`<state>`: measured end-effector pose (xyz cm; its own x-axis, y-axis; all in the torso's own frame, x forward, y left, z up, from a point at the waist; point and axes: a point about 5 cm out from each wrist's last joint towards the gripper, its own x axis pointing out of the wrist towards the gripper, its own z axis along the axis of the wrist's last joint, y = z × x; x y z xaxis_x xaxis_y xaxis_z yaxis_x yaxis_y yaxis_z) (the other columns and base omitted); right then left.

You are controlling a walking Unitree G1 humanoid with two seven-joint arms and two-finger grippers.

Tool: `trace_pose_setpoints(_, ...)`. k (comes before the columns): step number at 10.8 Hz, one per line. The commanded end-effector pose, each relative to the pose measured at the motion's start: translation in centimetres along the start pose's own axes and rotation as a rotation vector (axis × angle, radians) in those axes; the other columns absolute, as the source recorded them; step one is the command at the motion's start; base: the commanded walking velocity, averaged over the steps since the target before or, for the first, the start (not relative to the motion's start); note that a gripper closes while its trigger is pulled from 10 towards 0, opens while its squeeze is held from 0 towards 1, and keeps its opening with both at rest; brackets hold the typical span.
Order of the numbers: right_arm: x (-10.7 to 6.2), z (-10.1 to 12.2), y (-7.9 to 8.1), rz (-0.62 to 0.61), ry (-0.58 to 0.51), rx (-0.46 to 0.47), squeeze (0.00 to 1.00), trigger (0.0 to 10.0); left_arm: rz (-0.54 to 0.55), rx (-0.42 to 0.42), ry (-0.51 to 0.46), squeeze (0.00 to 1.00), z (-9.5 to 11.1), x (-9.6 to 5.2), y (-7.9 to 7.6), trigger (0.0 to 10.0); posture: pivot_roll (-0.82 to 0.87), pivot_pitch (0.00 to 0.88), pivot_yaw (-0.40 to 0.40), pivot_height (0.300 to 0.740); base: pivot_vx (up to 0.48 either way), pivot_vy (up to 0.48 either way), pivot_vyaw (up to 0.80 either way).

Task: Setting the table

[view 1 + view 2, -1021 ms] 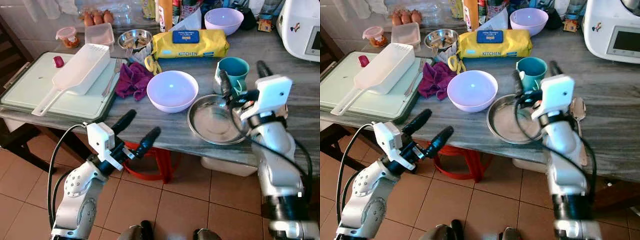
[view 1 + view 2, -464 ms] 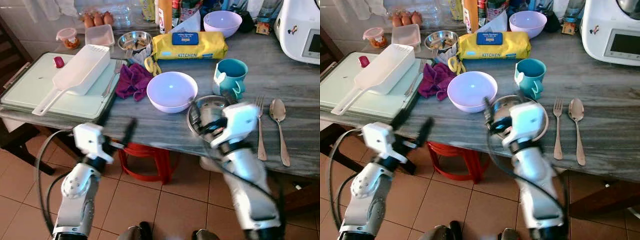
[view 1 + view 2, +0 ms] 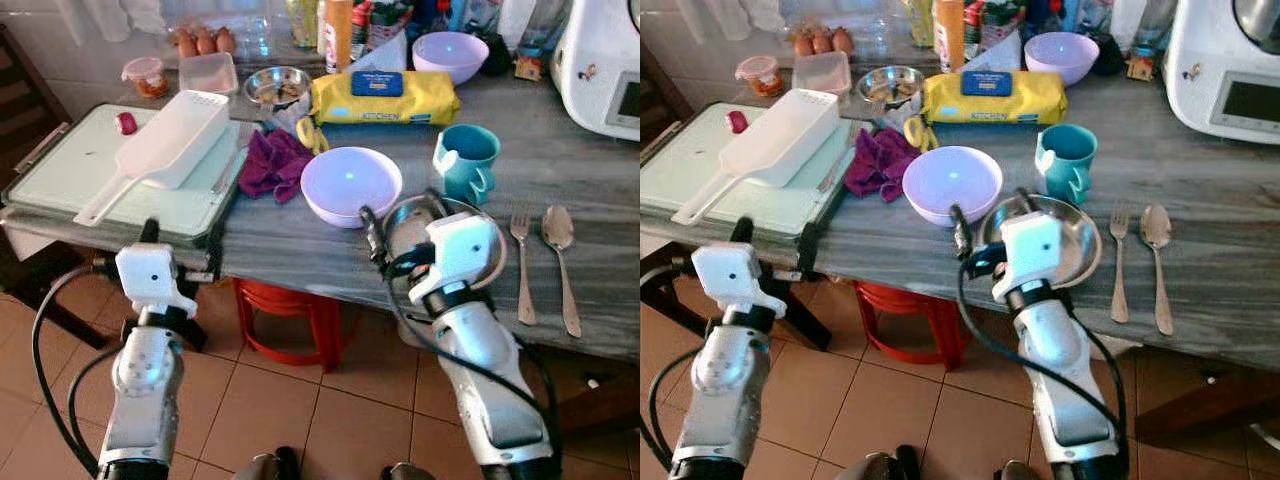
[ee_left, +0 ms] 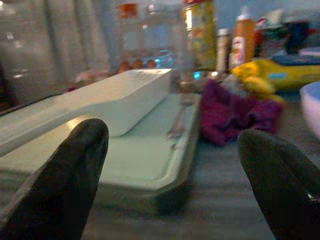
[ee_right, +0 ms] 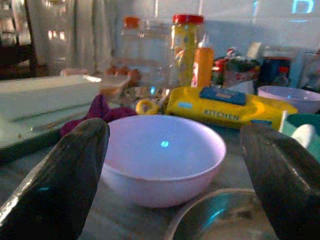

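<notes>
Centre frame, the right gripper [image 5: 165,150], fingers wide apart and empty, faces the lilac bowl [image 3: 351,181] beside the steel plate [image 3: 490,240]; left gripper [image 4: 170,165] likewise spread, empty; reaching could nudge the bowl

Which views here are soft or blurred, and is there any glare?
Eye views: mostly sharp, with a light spot glinting in the lilac bowl. Left wrist view: soft throughout, the green tray and purple cloth smeared. Right wrist view: dim and bluish, the near fingers out of focus.
</notes>
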<state>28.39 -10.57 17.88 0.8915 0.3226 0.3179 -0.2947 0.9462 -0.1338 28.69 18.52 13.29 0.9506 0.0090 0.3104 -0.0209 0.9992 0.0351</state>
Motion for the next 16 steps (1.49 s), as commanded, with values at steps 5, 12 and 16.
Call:
trace_pose_setpoints(5,0.1,0.1,0.4,0.001,0.000,-0.026,0.69,10.0,0.190,0.140,0.073,0.00,-1.3,-0.1,1.8,10.0,-0.09,0.129,0.074,0.740,0.000,0.000,0.80)
trace_pose_setpoints(12,0.3,-0.8,0.7,0.005,0.031,0.002,0.30,10.0,0.265,0.246,0.129,0.00,-2.8,-0.4,2.8,10.0,-0.09,0.109,0.081,0.740,0.000,0.000,0.80)
trace_pose_setpoints(16,0.5,-2.0,0.9,0.033,0.066,0.007,0.29,10.0,0.323,0.265,0.258,0.00,-5.5,-2.3,3.6,10.0,-0.08,0.093,0.061,0.740,0.000,0.000,0.80)
